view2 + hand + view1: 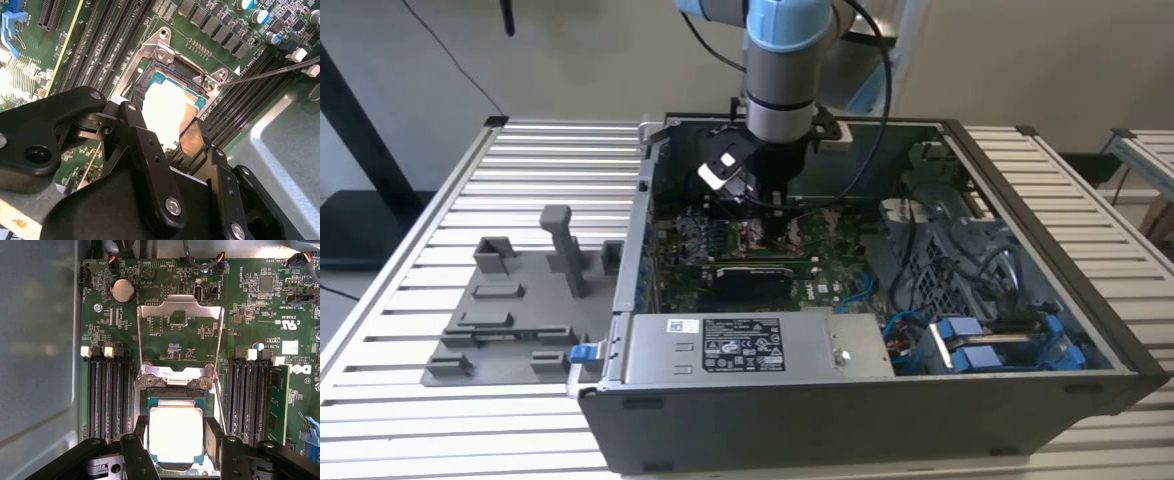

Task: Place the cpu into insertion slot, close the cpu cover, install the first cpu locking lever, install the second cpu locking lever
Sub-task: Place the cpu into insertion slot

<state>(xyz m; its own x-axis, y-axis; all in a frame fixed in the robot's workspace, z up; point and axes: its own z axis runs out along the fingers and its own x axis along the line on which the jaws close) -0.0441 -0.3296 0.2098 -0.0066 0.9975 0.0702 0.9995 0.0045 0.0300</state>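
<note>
The cpu (176,440) lies at the insertion slot (175,392), my pincer (176,424) clenched on two opposite edges; I cannot tell whether it is seated. The first wrist view shows the cpu cover (180,305) swung up, open. The second wrist view shows a thin lever (270,74) angled away. In the exterior view, the arm (787,70) reaches into the open computer case (854,420) on the slatted tabletop (454,430).

— The arm (781,85)?
— Silver-grey tube; pale blue joint cap (787,20); a black cable (890,80) hangs in a loop beside it; a white patch (716,173) on the black wrist.
— And the gripper (176,440)?
— Matt black; angular linked bars; round silver screws (172,206) at the pivots; one plain hole (37,154) in a side link.
</note>
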